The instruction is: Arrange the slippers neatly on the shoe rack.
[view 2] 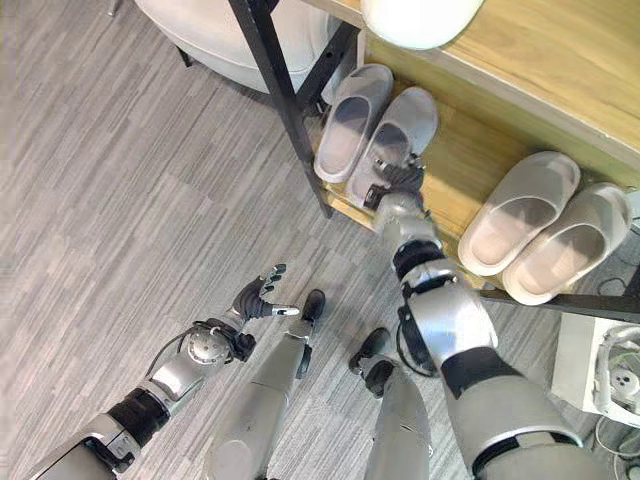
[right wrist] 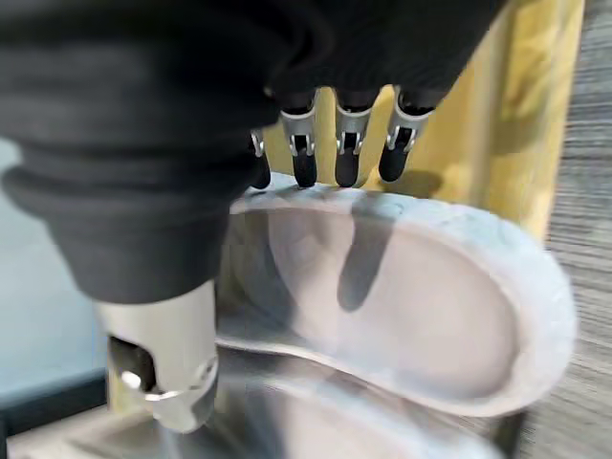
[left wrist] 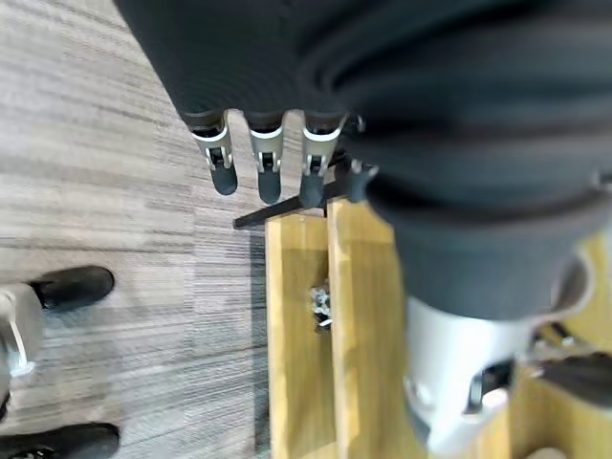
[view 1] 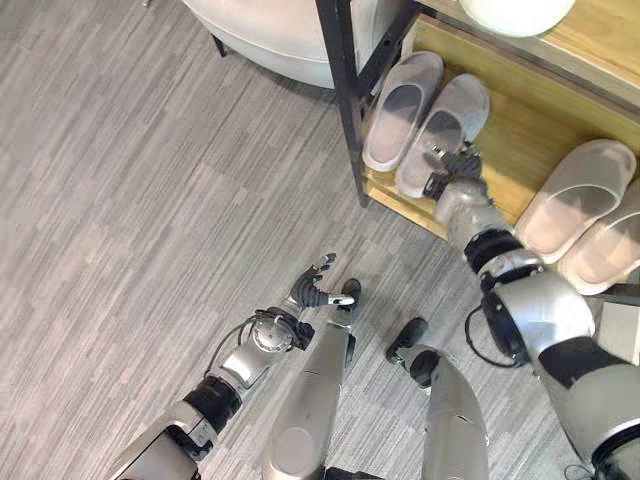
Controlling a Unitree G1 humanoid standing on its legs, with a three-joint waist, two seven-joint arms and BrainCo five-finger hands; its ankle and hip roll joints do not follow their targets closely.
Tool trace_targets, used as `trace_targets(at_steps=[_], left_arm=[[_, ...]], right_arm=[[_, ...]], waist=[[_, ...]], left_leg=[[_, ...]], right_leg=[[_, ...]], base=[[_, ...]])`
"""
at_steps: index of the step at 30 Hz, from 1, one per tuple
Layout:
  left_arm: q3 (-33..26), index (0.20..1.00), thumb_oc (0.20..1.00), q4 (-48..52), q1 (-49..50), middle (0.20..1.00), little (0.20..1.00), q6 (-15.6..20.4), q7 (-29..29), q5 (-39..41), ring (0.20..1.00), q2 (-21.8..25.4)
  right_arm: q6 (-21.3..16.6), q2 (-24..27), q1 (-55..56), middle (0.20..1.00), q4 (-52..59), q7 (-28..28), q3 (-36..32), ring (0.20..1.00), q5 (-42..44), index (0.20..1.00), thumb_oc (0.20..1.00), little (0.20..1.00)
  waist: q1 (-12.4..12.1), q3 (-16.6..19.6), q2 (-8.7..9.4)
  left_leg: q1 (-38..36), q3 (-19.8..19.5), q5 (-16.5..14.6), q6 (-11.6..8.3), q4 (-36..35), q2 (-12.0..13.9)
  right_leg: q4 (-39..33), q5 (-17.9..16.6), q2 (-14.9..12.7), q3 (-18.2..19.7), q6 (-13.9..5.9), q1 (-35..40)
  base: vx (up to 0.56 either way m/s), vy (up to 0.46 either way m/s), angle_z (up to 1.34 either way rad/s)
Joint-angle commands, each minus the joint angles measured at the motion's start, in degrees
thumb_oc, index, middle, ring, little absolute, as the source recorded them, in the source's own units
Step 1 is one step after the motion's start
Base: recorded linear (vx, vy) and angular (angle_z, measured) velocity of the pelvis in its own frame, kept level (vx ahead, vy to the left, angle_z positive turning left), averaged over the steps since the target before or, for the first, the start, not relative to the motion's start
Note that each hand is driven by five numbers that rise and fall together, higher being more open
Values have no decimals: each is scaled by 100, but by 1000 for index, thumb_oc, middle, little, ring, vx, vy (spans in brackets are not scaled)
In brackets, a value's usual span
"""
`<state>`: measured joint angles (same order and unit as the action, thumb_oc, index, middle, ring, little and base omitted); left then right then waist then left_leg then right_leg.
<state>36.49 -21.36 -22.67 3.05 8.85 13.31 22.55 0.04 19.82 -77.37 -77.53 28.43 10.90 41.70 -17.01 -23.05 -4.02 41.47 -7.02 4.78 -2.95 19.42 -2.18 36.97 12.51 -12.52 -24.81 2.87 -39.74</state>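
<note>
A: Where is the right hand [view 1: 455, 170]?
B: Over the heel of one slipper [view 1: 445, 130] on the rack [view 1: 520, 150], fingers [right wrist: 346, 153] straight and loose, tips at its rim.
A: Room beside it?
B: Its mate [view 1: 400, 108] touches it, beside the black post [view 1: 340, 70]. A second pair [view 1: 590, 210] lies well apart. The left hand [view 1: 315, 288] hangs slack over open floor [view 1: 130, 200].
</note>
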Motion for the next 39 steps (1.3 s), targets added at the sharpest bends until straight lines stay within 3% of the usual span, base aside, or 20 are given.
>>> trace_targets(at_steps=[1,7,11,13,14,16,18,19,20,22,23,26,33,37,39], left_arm=[[54,1000,1000,129,-239,1000,1000,199,-67,-80,1000,112],[-33,1000,1000,-5,-266,1000,1000,247,-5,-143,1000,26],[-302,1000,1000,47,-80,1000,1000,310,-51,-176,1000,69],[-489,1000,1000,10,127,1000,1000,346,-130,-278,1000,71],[-553,1000,1000,-7,210,1000,1000,351,-130,-311,1000,63],[-757,1000,1000,-87,389,1000,1000,389,-152,-425,1000,-2],[-1024,1000,1000,-182,809,1000,1000,490,-277,-687,1000,31],[-1266,1000,1000,-375,1266,1000,1000,495,-427,-1070,1000,227],[-1415,1000,1000,-447,1674,1000,1000,513,-586,-1547,1000,427],[-1212,1000,1000,-194,1929,1000,1000,635,-955,-2446,1000,836],[-740,1000,1000,166,1906,1000,1000,807,-1355,-3136,1000,1156],[-164,1000,1000,1027,1454,1000,1000,1054,-1819,-3409,1000,1385],[658,1000,1000,2742,-220,1000,1000,1140,-2565,-2490,1000,1457],[638,1000,1000,2937,-510,1000,1000,1092,-2543,-2058,1000,1393],[421,1000,1000,3081,-662,1000,1000,1028,-2431,-1356,1000,1251]], right_arm=[[-190,152,-251,1000,709,-263,647,1000,-715,1000,1000,1000],[-83,202,200,1000,1264,-181,886,1000,-1714,1000,1000,1000],[156,160,1052,1000,1969,-570,1278,1000,-2739,1000,1000,1000],[120,78,1912,1000,2782,-717,1307,1000,-3399,1000,1000,1000],[104,31,2301,1000,3174,-716,1290,1000,-3637,1000,1000,1000],[-31,47,3318,1000,4148,-881,1346,1000,-4386,1000,1000,1000],[-361,246,4996,1000,5372,-1416,1253,1000,-4892,1000,1000,1000],[-585,459,6268,1000,5973,-1965,1032,1000,-4966,1000,1000,1000],[-651,598,7293,1000,6244,-2397,845,1000,-5157,1000,1000,1000],[-625,484,8127,1000,5803,-2666,625,1000,-5151,1000,1000,1000],[-634,392,8345,1000,5275,-2774,631,1000,-5232,1000,1000,1000],[-624,287,8428,1000,4752,-2757,663,1000,-5230,1000,1000,1000],[-563,206,8335,1000,4370,-2800,895,1000,-5166,1000,1000,1000],[-549,199,8357,1000,4393,-2825,899,1000,-5144,1000,1000,1000],[-520,193,8381,1000,4393,-2854,929,1000,-5129,1000,1000,1000]], waist=[[-66,-323,200],[102,-292,301],[283,-199,464],[417,-114,548],[460,-53,586],[578,50,650],[772,364,746],[971,706,810],[1131,1009,750],[1369,1326,598],[1470,1523,523],[1605,1714,439],[1762,1918,414],[1762,1939,428],[1748,1985,450]], left_leg=[[-361,168,-967,361,209,-146],[-643,250,-938,365,26,-86],[-1011,329,-872,342,-231,10],[-1266,409,-659,351,-475,49],[-1466,404,-807,319,-556,74],[-1681,463,-618,339,-751,102],[-2294,537,-533,295,-1150,189],[-2885,650,-407,244,-1568,261],[-3400,757,-296,182,-1978,269],[-3919,985,-200,126,-2409,262],[-4132,1159,-309,112,-2442,260],[-4271,1257,-429,96,-2442,253],[-4284,1341,-444,82,-2442,230],[-4286,1347,-445,76,-2442,224],[-4310,1350,-446,71,-2442,221]], right_leg=[[-502,-499,-187,334,-872,597],[-722,-583,-99,408,-860,779],[-1121,-739,-19,470,-849,1129],[-1442,-990,10,425,-788,1395],[-1504,-889,50,502,-863,1562],[-1772,-1090,68,447,-820,1795],[-2262,-1218,139,445,-895,2421],[-2732,-1338,211,465,-973,2984],[-3167,-1428,301,497,-1032,3413],[-3583,-1562,366,636,-1106,3778],[-3801,-1631,410,848,-1145,3964],[-3936,-1651,404,938,-1187,4104],[-4033,-1760,374,999,-1220,4125],[-4047,-1773,373,997,-1222,4132],[-4070,-1794,367,981,-1221,4161]], base=[[19,-5,22],[-1,1,-3],[-6,-41,-20],[-15,-32,-28],[-40,-5,-19],[69,-25,-26],[231,-49,-35],[332,-5,-42],[378,53,-51],[228,124,-67],[123,103,-88],[88,38,-61],[11,2,-6],[0,0,0],[33,-31,-2]])
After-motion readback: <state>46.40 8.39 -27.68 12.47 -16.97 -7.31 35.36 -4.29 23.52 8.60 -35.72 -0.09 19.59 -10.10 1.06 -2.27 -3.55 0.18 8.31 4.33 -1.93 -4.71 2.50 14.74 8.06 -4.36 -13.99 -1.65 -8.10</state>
